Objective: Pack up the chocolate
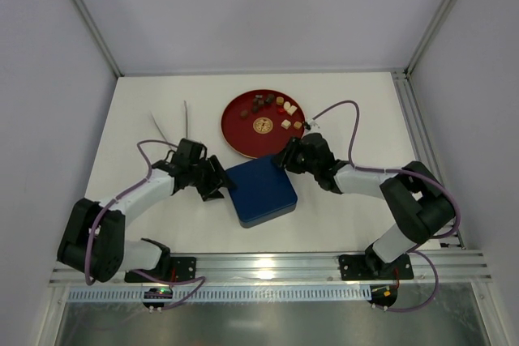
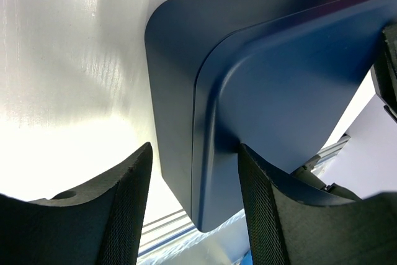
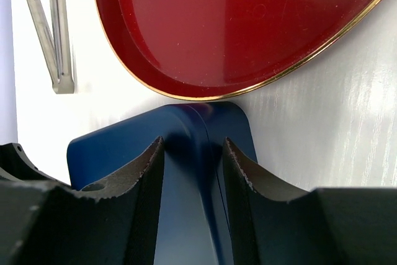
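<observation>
The chocolate (image 1: 272, 106) lies as several small brown and cream pieces on the far side of a round red plate (image 1: 242, 131). A dark blue box under its square lid (image 1: 261, 190) sits just in front of the plate. My left gripper (image 1: 220, 185) (image 2: 193, 153) is open and straddles the lid's left edge. Its right finger (image 2: 267, 203) rests over the top, while its left finger stands off the side over the table. My right gripper (image 1: 285, 160) (image 3: 193, 144) is closing on the lid (image 3: 186, 203) at its far right corner, one finger on top and one on the side wall.
Metal tongs (image 1: 174, 123) (image 3: 53, 29) lie on the white table left of the plate. A flat gold emblem (image 1: 263, 125) marks the plate's centre. The plate's gold rim (image 3: 205, 96) almost touches the box corner. Grey walls enclose the table, and a metal rail (image 1: 268, 265) runs along the front.
</observation>
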{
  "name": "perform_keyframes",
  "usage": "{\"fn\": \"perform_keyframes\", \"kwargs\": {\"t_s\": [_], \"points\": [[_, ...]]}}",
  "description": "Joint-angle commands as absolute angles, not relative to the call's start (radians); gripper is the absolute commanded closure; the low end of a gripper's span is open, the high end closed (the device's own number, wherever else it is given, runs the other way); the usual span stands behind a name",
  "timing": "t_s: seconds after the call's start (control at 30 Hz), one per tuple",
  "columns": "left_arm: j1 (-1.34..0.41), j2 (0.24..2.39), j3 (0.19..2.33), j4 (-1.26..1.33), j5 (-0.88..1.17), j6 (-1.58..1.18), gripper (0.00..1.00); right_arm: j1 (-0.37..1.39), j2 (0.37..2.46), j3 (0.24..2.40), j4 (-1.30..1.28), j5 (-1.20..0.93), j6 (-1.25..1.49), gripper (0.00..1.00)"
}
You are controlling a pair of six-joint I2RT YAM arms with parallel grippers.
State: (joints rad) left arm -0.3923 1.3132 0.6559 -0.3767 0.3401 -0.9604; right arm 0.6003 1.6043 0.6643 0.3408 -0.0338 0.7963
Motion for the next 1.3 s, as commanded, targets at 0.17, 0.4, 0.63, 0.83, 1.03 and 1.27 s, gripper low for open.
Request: {"fn": "perform_keyframes", "kwargs": {"t_s": [0.17,0.4,0.63,0.83,1.03,1.27], "points": [[-0.365,1.414,0.699,-0.558,0.195,-0.884,0.43,0.617,1.733,0.604,-0.084,0.032,0.683,0.59],[-0.289,1.434,0.730,-0.531,0.192,-0.870,0.43,0.617,1.736,0.618,-0.103,0.032,0.673,0.58],[-0.275,1.454,0.785,-0.522,0.176,-0.848,0.41,0.617,1.738,0.620,-0.113,0.034,0.667,0.58],[-0.275,1.515,0.799,-0.512,0.179,-0.848,0.43,0.617,1.736,0.620,-0.117,0.034,0.666,0.59],[-0.275,1.571,0.712,-0.457,0.176,-0.851,0.51,0.617,1.735,0.621,-0.121,0.038,0.664,0.58],[-0.275,1.654,0.604,-0.384,0.164,-0.861,0.58,0.617,1.740,0.612,-0.126,0.046,0.664,0.58]]}}
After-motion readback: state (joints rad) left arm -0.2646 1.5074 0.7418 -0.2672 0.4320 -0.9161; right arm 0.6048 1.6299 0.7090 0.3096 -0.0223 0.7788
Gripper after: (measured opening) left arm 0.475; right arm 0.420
